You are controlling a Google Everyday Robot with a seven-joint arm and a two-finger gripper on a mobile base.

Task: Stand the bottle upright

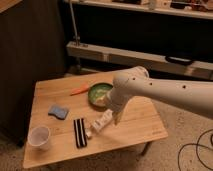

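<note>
The bottle (102, 122), small and cream-white with a pale label, lies on its side near the middle of the wooden table (140, 127), its cap end pointing toward the front left. My gripper (117, 114) hangs at the end of the white arm (165, 92), which reaches in from the right. It is just right of the bottle's upper end and well above it. The gripper is open and holds nothing, and the wrist hides part of it.
A green bowl (99, 93) sits behind the bottle, partly covered by the wrist, with an orange carrot-like piece (80, 90) to its left. Also on the table are a blue sponge (58, 111), a black-and-white striped object (80, 132) and a white paper cup (39, 136). A shelf (135, 55) runs behind the table.
</note>
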